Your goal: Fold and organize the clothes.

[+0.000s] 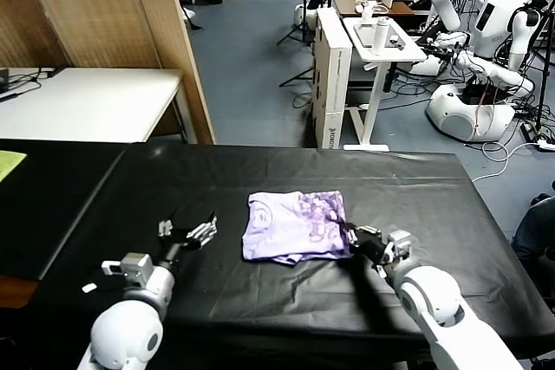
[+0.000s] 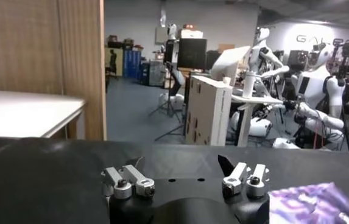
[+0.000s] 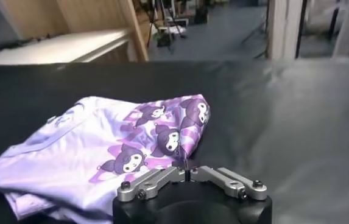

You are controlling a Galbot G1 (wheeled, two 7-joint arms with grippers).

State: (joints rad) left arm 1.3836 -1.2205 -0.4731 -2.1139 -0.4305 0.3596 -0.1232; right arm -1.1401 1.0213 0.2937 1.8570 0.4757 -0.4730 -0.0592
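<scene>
The lavender T-shirt lies folded in a rough square at the middle of the black table, its purple cartoon print facing up on the right half. My right gripper is at the shirt's right edge. In the right wrist view its fingertips meet, pinching the edge of the printed fold of the T-shirt. My left gripper is held well above the table to the left of the shirt, open, with nothing between its fingers. A corner of the T-shirt shows beside it.
The black cloth-covered table stretches to both sides. A yellow-green sheet lies at the far left edge. Beyond stand a white table, a wooden partition, a white cart and other robots.
</scene>
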